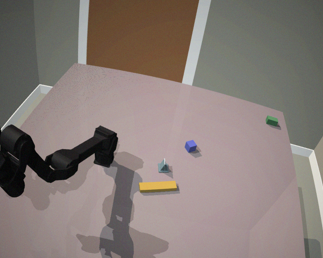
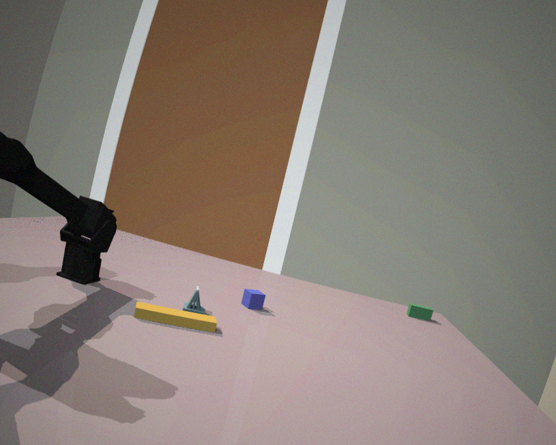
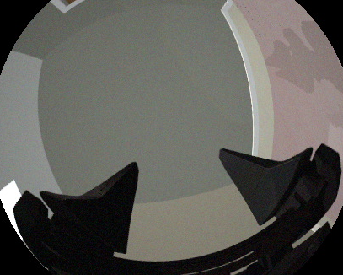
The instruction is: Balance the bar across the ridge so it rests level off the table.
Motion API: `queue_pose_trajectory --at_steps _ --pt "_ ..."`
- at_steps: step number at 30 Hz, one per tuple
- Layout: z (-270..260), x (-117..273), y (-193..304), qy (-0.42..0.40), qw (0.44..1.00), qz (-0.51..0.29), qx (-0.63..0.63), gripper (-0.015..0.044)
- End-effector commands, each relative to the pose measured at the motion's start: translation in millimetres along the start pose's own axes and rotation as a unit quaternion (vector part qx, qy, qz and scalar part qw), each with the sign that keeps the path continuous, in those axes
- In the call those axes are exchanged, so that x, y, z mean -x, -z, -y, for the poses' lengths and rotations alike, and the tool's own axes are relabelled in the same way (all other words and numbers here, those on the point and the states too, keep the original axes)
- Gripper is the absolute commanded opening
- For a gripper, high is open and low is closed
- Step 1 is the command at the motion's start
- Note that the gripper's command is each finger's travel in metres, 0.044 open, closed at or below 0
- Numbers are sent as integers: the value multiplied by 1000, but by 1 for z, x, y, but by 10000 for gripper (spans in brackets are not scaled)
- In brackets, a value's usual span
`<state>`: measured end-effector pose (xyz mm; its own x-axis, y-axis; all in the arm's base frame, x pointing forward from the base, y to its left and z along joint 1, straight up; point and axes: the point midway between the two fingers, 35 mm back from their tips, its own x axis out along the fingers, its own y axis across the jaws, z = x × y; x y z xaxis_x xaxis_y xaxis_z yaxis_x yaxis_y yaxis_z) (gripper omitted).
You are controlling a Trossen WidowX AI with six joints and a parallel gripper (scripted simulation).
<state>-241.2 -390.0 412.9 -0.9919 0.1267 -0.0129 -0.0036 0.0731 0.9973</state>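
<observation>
The yellow bar [image 1: 157,186] [image 2: 175,317] lies flat on the table. The ridge [image 1: 163,168] [image 2: 193,310] is a small teal stand with a thin white top edge. It stands upright just behind the bar as the top and exterior views look, apart from it, with nothing on it. My gripper [image 3: 179,160] is open, its two dark fingers wide apart in the wrist view with nothing between them. It faces a grey wall, away from the bar and ridge, which do not show there. Its fingers cannot be made out in the top view and are out of view in the exterior view.
A blue cube [image 1: 190,146] [image 2: 252,299] sits behind and right of the ridge. A green block [image 1: 271,120] [image 2: 419,312] lies near the table's far right corner. The arm's black base [image 1: 104,155] [image 2: 80,263] stands left of the ridge, with the arm folded toward the left.
</observation>
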Motion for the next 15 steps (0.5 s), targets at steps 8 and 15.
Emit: queue_pose_trajectory --at_steps 8,15 --pt "-43 -26 -21 -13 986 -19 -163 315" --pt "-100 -52 -61 -48 946 -38 -319 315"
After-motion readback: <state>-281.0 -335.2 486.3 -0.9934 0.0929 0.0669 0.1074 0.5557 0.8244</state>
